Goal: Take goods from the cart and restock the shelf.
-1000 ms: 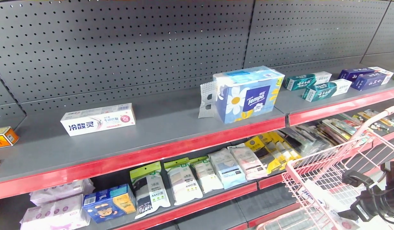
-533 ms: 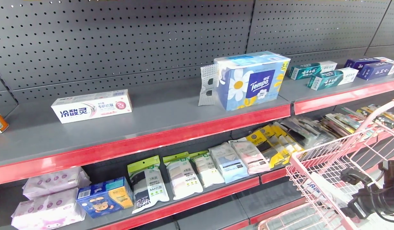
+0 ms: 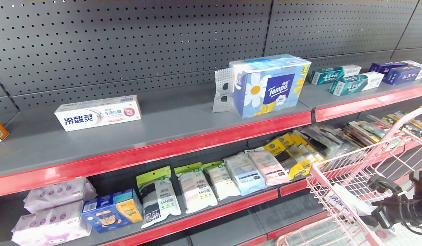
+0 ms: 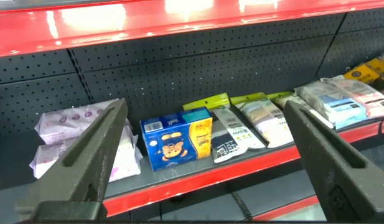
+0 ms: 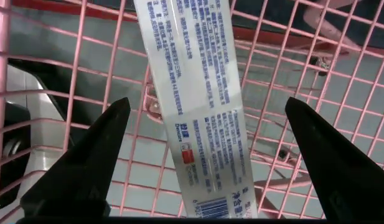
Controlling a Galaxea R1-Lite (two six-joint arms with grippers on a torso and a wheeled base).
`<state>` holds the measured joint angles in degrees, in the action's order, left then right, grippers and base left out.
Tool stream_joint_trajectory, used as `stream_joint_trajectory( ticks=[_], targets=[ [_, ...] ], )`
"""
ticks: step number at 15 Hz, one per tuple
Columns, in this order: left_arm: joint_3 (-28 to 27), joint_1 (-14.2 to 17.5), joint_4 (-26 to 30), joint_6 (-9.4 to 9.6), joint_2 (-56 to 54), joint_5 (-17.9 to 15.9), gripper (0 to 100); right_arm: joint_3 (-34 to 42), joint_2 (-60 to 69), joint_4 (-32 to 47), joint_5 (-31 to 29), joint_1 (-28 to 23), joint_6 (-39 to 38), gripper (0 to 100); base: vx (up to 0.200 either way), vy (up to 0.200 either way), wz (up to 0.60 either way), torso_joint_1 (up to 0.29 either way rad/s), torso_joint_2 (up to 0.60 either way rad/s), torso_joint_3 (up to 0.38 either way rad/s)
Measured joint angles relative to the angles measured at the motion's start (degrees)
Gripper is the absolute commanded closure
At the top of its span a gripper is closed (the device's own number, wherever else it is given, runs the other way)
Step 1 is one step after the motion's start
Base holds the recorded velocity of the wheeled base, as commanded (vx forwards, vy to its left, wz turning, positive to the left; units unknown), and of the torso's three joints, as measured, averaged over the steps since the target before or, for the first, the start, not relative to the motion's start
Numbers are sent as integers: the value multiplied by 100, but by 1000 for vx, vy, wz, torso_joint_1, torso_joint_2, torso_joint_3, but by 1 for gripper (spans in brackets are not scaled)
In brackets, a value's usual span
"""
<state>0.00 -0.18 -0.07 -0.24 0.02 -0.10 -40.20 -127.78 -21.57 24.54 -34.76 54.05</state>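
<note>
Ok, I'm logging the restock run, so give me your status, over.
Right end effector open, hangs over long white box in pink cart. Left end effector open, empty, faces lower shelf. Nothing over the box.

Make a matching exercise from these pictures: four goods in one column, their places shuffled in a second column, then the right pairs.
1. white toothpaste box
2. daisy-print tissue pack
3. blue bear box
4. long white box

A. lower shelf, beside the pink tissue packs
B. inside the pink cart
C. upper shelf, toward the robot's left
D. upper shelf, to the right of the toothpaste box

Pairs: 1-C, 2-D, 3-A, 4-B
</note>
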Motion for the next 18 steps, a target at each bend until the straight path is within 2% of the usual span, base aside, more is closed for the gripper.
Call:
stream_joint_trajectory(
  ticks=[6,18],
  targets=[
    [0,0,0,0,0,0,0,107,-118,-7,226,-451,139,0,0,0,0,0,0,0],
    [0,0,0,2,0,2,0,-185,-603,-60,206,-374,156,0,0,0,0,0,0,0]
  ],
)
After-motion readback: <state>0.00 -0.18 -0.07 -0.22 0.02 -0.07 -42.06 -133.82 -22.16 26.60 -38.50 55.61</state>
